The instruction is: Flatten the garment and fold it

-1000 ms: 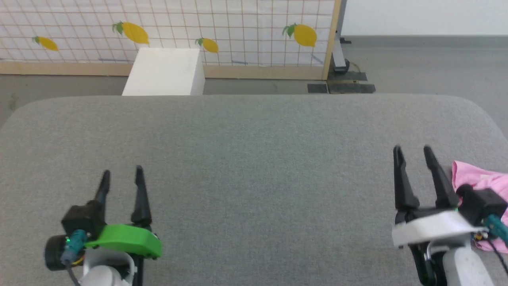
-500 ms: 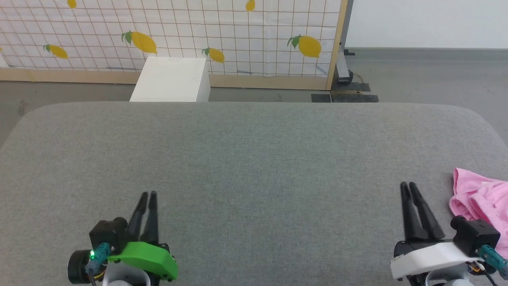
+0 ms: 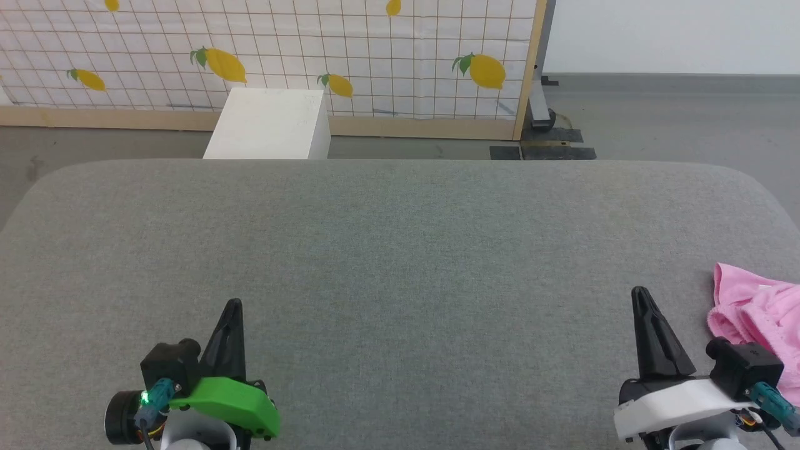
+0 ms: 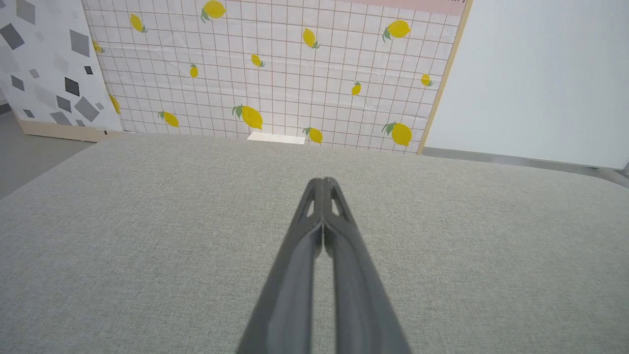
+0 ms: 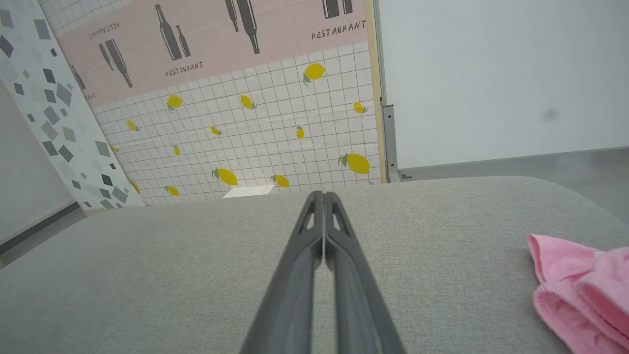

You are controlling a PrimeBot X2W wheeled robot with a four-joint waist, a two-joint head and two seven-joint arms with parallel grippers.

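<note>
The garment (image 3: 756,312), a crumpled pair of light pink shorts, lies bunched at the right edge of the grey table (image 3: 400,250), partly cut off by the head view's border. It shows again at the lower right of the right wrist view as the garment (image 5: 585,290). My right gripper (image 3: 639,294) hovers just left of it, shut with nothing between its fingers, apart from the cloth. My left gripper (image 3: 233,305) sits at the lower left over bare table, also shut and holding nothing. Both wrist views show their fingertips pressed together: left gripper (image 4: 322,181), right gripper (image 5: 319,194).
A white box (image 3: 269,125) stands on the floor behind the table's far edge, in front of a lemon-print tiled panel (image 3: 281,56). Grey floor (image 3: 656,112) lies beyond the table at the right. The table's corners are rounded.
Both grippers went from open to shut and drew back toward the bottom of the head view. The head camera tilted slightly between the earliest frame and now.
</note>
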